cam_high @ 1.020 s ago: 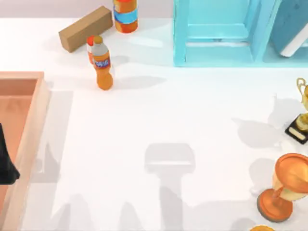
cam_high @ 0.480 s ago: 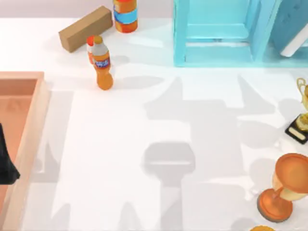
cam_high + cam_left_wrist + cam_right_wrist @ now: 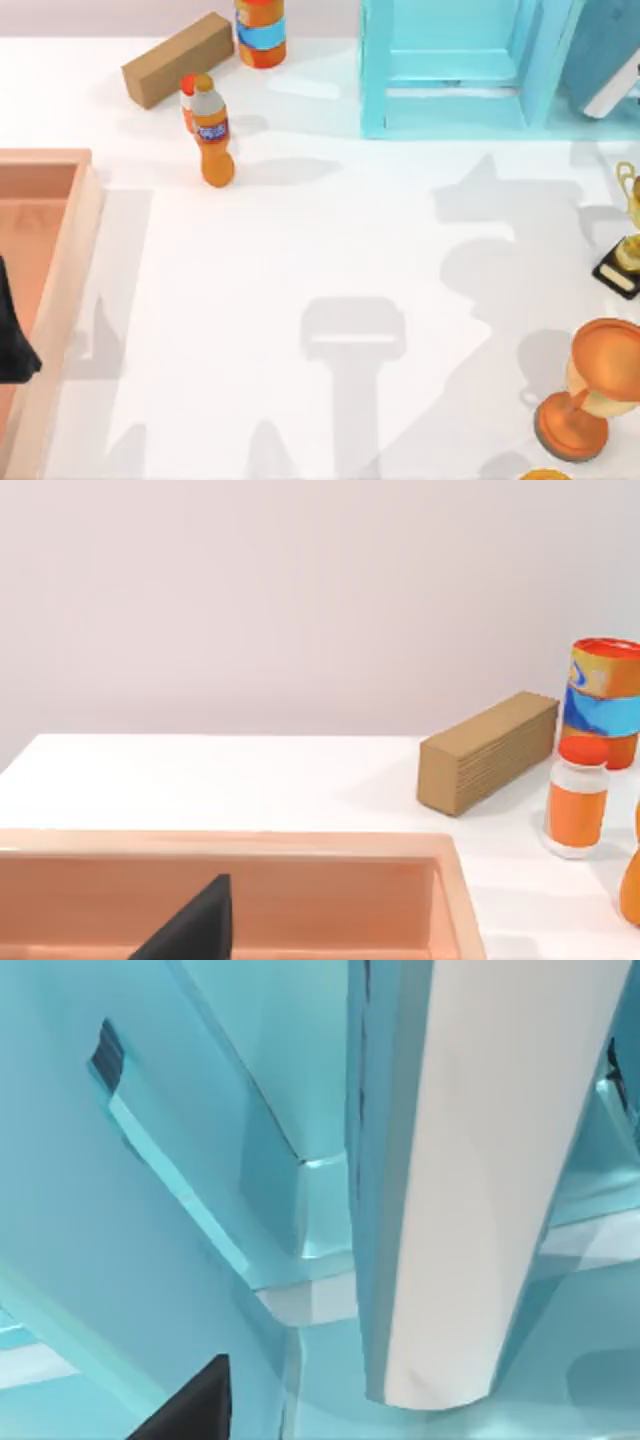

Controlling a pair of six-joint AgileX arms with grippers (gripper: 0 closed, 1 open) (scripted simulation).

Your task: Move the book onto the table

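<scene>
The book (image 3: 612,55) leans in the light blue shelf (image 3: 450,70) at the counter's (image 3: 330,250) far right, white page edges close before the right wrist; a reach, I judge; next, straddle it; fingers: cannot tell.

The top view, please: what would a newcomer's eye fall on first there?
Probably the light blue shelf unit at the back right, with the teal book leaning inside it. Next, the copper trophy at the right edge and the salmon-pink tray on the left.
</scene>
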